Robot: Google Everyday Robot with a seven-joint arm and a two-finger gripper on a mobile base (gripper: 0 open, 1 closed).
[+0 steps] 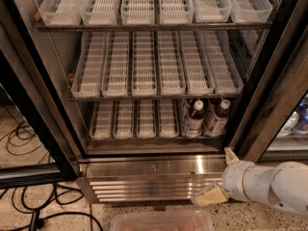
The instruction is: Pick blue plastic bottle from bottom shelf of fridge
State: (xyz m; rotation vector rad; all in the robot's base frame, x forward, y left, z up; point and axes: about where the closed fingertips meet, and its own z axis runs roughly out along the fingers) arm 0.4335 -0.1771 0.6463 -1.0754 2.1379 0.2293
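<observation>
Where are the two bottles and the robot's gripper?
Left bottle [193,123]: camera view, on its pale label.
Right bottle [216,124]: camera view, on its pale label.
Gripper [219,177]: camera view, low right before the fridge base [144,170], between its spread fingers.

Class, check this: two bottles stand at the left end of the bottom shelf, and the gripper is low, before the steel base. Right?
Wrong end. The camera view shows the bottles at the right end of the bottom shelf, not the left. The gripper, open, is indeed low before the steel base.
</observation>
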